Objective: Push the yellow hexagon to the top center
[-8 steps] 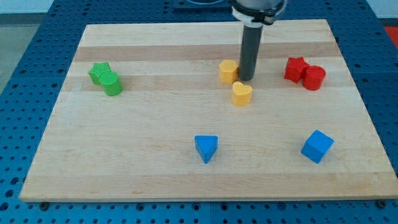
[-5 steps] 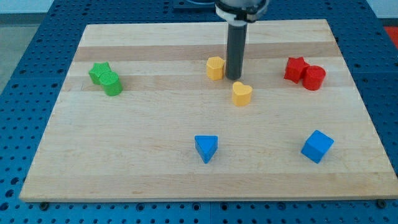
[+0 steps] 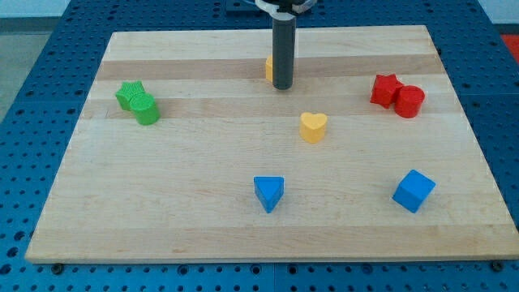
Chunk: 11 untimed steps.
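The yellow hexagon (image 3: 268,69) sits near the board's top centre, mostly hidden behind my dark rod; only its left edge shows. My tip (image 3: 282,86) rests on the board, touching or just in front of the hexagon's lower right side. A yellow heart (image 3: 314,127) lies apart from it, below and to the right of the tip.
A green star (image 3: 130,92) and a green cylinder (image 3: 147,109) sit together at the left. A red star (image 3: 387,88) and a red cylinder (image 3: 409,101) sit together at the right. A blue triangle (image 3: 269,193) and a blue cube (image 3: 413,191) lie near the bottom.
My rod has moved up and to the left, pushing the yellow hexagon up-left toward the top centre. The yellow heart has stayed about where it was.
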Each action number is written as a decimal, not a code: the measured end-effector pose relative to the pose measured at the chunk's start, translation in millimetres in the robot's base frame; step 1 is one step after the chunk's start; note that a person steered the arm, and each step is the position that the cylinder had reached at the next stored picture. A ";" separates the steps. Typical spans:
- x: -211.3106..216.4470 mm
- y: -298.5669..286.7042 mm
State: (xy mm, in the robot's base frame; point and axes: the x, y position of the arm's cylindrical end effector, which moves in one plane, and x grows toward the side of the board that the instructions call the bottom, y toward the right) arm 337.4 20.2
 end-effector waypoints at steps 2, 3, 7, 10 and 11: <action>-28.9 0.0; -30.1 0.0; -49.1 0.0; -61.8 1.7; -61.2 22.6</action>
State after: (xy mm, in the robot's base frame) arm 276.2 42.8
